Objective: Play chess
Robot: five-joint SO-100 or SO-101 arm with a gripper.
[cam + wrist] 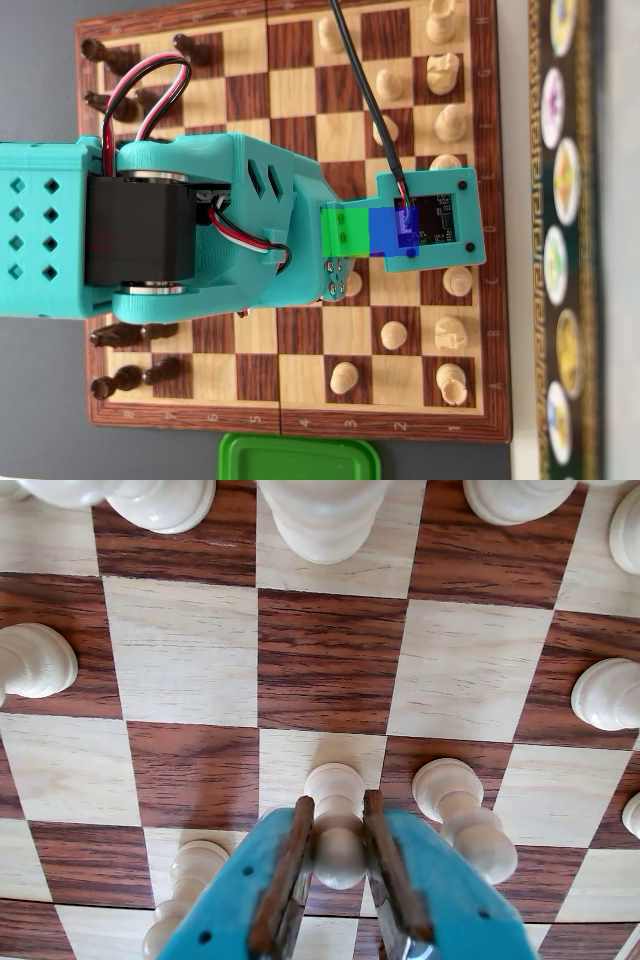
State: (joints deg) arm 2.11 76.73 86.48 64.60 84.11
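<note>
While the claw [337, 855] pinches a white pawn [336, 820] between its two brown pads, the game looks barely begun. That pawn sits at the lower middle of the wrist view, its base within a light square and its head over a dark one; whether its base is on the wood or already lifted I cannot tell.

On the board [290, 418], in the overhead view, the white pieces crowd the right side. A few white pawns stand one file further toward the centre, such as the one at lower centre [344, 377]. Dark pieces [130, 378] show only at the far left corners, mostly hidden under the arm [200, 230]. So my guess is an opening move in hand, with nearly all of the play left.

Room is best straight ahead: in the wrist view the squares across the middle of the frame are bare. Sideways it is tight. A second pawn [462, 815] stands just beside the right finger, and another [185, 890] sits near the left one at the bottom. A tall white piece [322, 515] waits at the top edge.

Beyond the board's bottom rim lies a green lid [298, 457] on the grey surface [40, 440], and a patterned strip [565, 240] runs along the right.
</note>
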